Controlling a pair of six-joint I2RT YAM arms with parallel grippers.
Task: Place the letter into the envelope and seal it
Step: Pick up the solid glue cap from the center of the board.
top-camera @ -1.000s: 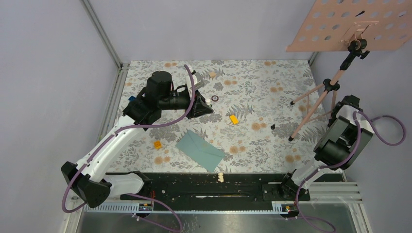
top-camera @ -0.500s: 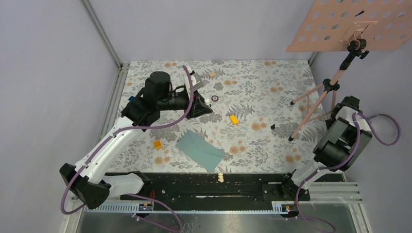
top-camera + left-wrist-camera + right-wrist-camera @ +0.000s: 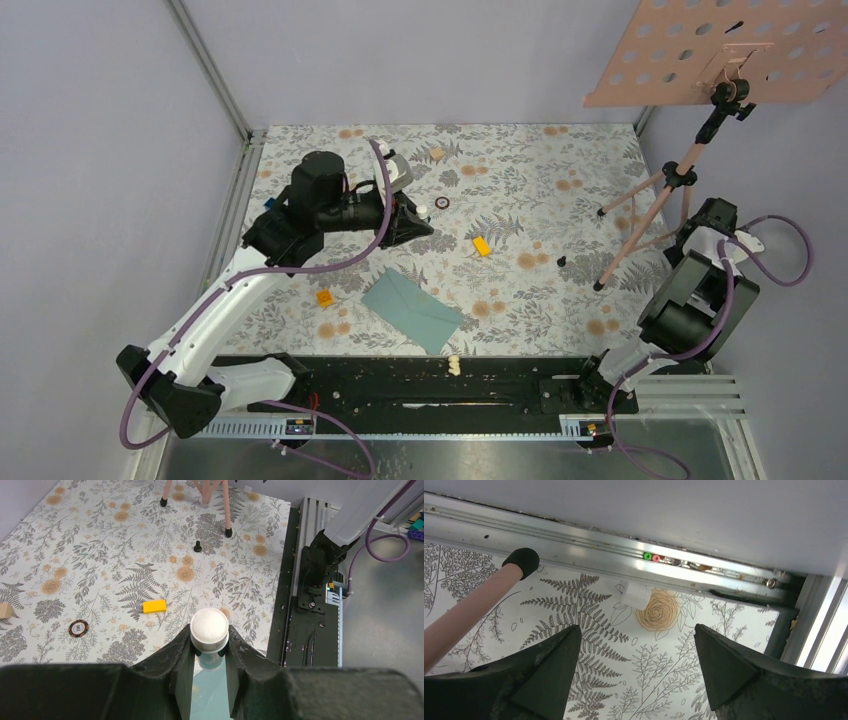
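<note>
top view. your left gripper [image 3: 418, 218] sits near the centre over the mat [image 3: 560, 170], its fingers pinching a white-capped tube [image 3: 423, 209]. the envelope [image 3: 412, 308] lies flat and slanted on the mat, nearer than that gripper and apart from it, just beyond the black rail [image 3: 400, 385]. a yellow block [image 3: 482, 246] lies right of the gripper and a ring [image 3: 442, 202] just beyond it. a small orange block [image 3: 324, 297] lies left of the envelope. the stand [image 3: 650, 205] is far right, carrying a pink board [image 3: 700, 50]. your right arm [image 3: 700, 295] is at the right edge, well apart from the envelope.

left wrist view. you see the left gripper [image 3: 210, 639] clamped on the tube [image 3: 209, 625], cap upward. the envelope [image 3: 210, 697] shows teal between the fingers [image 3: 170, 665], below the tube. the yellow block [image 3: 154, 606], the ring [image 3: 78, 628] and a black peg [image 3: 197, 545] lie beyond on the mat [image 3: 100, 540].

right wrist view. your right gripper [image 3: 639, 675] is spread wide and holds nothing. one stand leg [image 3: 474, 610] crosses the left side, and a small white cylinder [image 3: 635, 595] lies on the mat [image 3: 589, 625] by the frame rail [image 3: 574, 547].
</note>
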